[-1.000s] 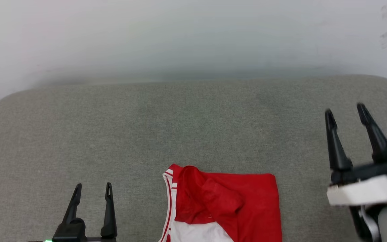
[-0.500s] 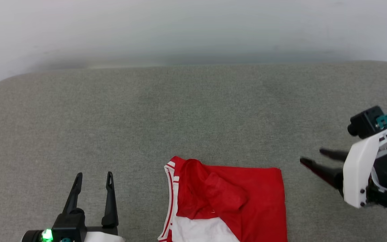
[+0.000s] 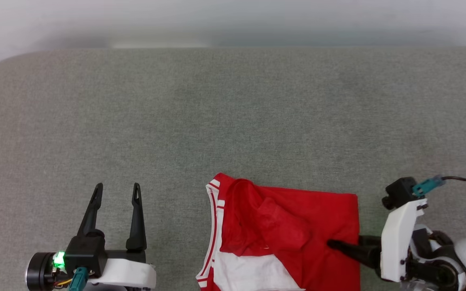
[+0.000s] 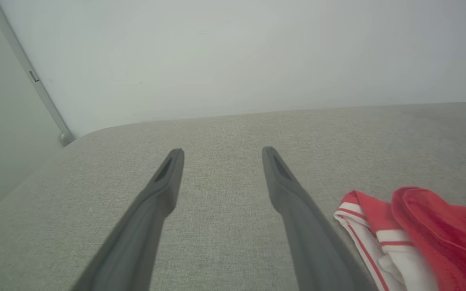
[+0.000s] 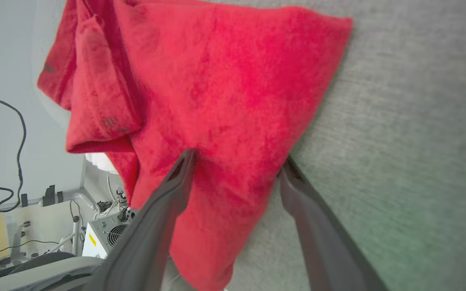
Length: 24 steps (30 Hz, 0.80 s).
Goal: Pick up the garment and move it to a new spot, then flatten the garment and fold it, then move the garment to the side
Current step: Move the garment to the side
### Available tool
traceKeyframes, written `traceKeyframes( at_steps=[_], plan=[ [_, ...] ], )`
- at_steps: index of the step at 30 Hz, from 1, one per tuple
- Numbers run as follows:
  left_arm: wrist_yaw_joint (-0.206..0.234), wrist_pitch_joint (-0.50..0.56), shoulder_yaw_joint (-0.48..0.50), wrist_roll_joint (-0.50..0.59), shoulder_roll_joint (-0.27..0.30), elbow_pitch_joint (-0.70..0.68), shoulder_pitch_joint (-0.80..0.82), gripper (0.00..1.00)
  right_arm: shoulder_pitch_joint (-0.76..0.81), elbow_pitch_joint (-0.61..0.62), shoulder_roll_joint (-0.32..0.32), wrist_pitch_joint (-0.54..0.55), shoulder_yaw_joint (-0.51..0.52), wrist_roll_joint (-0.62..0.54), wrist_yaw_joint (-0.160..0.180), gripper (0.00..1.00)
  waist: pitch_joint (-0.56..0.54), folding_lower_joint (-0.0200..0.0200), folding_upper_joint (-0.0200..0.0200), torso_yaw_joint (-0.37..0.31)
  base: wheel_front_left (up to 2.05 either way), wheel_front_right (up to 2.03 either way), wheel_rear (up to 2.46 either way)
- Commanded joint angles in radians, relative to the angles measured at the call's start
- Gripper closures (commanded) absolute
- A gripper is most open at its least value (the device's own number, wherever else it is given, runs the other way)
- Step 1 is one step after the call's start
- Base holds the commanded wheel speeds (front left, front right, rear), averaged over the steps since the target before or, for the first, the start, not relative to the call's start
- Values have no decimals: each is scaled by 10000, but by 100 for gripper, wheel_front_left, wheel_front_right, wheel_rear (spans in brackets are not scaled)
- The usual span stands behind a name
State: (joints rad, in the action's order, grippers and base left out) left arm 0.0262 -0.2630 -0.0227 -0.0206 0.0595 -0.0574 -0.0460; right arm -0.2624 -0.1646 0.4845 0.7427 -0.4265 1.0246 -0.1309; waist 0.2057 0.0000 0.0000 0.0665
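the garment (image 3: pixel 289 234), a red jersey-style shirt with a white panel and red-and-white striped trim along its left side, lies bunched and partly folded on the grey upholstered bench (image 3: pixel 233 121). it sits at the near edge, in the lower middle of the head view, and runs off the bottom of that view. a rumpled red fold rises near its upper left corner.

the right end effector (image 3: pixel 344 241) points sideways at the shirt's right edge with its jaws spread wide and not closed on anything. in the right wrist view the right end effector (image 5: pixel 238 157) has one finger lying over the red cloth of the garment (image 5: pixel 225 89), while the other finger's tip meets the cloth's edge on the grey fabric. i cannot tell whether that tip slips under the cloth.

the left end effector (image 3: pixel 117 186) is low over the bench to the left of the shirt, apart from it, wide open and holding nothing. in the left wrist view the left end effector (image 4: pixel 221 151) points toward the pale wall (image 4: pixel 233 56), with the garment's (image 4: pixel 419 226) striped trim just beside its right finger.
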Motion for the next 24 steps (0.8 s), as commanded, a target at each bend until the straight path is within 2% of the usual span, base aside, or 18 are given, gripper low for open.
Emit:
traceKeyframes(
  at_steps=[1,10,11,12,18,24],
  plan=[
    [-8,-22,5,63,8,10,149,0,-18,-111,-114,-74,-86,71,4,0,155,0,0,108,0,0,0],
    [10,-22,-146,96,-16,9,410,0,92,-1678,-693,-574,-1597,-223,38,0,553,0,0,370,0,0,0],
    [27,-22,-158,96,-22,4,427,0,63,-1812,-670,-689,-1769,-328,64,54,568,0,0,388,0,0,0],
    [45,-22,-166,94,-23,8,439,0,25,-1894,-672,-816,-1911,-377,64,100,577,0,0,402,0,0,0],
    [113,-22,-213,85,-40,114,302,0,-550,-1809,-382,-1661,-2360,-443,58,100,320,0,0,420,0,0,0],
    [233,-22,-228,49,-53,154,-48,0,-1555,-931,455,-2426,-2701,-689,9,100,-328,0,0,223,0,0,0]
  ],
)
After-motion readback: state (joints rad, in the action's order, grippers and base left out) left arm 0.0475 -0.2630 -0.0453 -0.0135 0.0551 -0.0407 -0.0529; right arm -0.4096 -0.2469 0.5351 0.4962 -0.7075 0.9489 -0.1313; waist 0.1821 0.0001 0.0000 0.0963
